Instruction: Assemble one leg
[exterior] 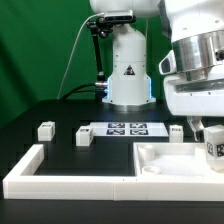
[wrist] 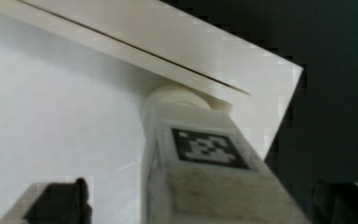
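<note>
One leg [exterior: 214,150], a stubby white block with a square tag, stands upright on the near right corner of the large white tray-like part [exterior: 165,163]. My gripper [exterior: 211,138] is straight above it, with its jaws down on either side. In the wrist view the leg [wrist: 208,150] rises between my two dark fingers [wrist: 60,200] with a gap on each side, so my gripper [wrist: 202,208] is open and not touching it. Three more legs lie on the table: two at the left [exterior: 45,129] [exterior: 84,136] and one by the tray [exterior: 177,130].
The marker board [exterior: 125,128] lies at the middle back, in front of the robot base [exterior: 128,70]. The long white L-shaped border wall [exterior: 60,180] runs along the front and up the left. The tray's raised rim [wrist: 194,60] passes just in front of the leg.
</note>
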You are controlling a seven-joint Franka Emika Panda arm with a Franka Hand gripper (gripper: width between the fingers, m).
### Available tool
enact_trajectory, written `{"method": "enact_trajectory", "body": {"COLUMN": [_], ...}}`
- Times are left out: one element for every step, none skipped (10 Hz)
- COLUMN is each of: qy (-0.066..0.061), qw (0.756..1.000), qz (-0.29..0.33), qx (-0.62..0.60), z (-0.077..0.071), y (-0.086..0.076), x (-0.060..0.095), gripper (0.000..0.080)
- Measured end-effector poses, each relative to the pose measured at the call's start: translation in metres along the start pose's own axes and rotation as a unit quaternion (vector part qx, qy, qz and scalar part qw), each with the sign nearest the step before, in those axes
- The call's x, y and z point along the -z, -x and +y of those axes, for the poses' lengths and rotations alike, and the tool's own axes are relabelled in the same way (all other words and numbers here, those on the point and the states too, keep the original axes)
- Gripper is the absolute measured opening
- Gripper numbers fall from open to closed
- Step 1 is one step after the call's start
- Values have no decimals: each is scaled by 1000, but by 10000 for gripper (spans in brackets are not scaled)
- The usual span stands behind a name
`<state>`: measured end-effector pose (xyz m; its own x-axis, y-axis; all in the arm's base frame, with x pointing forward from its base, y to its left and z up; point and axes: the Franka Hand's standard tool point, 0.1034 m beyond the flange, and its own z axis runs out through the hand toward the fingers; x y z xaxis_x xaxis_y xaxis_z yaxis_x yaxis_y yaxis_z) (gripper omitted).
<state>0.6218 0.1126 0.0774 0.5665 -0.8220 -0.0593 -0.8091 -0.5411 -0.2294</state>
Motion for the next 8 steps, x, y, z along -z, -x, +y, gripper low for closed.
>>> {"method": "enact_trajectory", "body": {"qy": [0,2,1,1,5,12,20,23], "qw": [998,989,976,969,950,930,907,886], "qz": [1,0,1,2,4,8,11,13], "qx": [68,147,217,247,312,368,421,463], "z": [-2,-2,-2,-3,-2,-4,-5,-6], "y": [0,-1,-4,-5,-5,-4,-1,1], "x": [1,0,-1,-1,-1,-1,-2,-2], "gripper": [646,646,649,649,649,649,649,649]}}
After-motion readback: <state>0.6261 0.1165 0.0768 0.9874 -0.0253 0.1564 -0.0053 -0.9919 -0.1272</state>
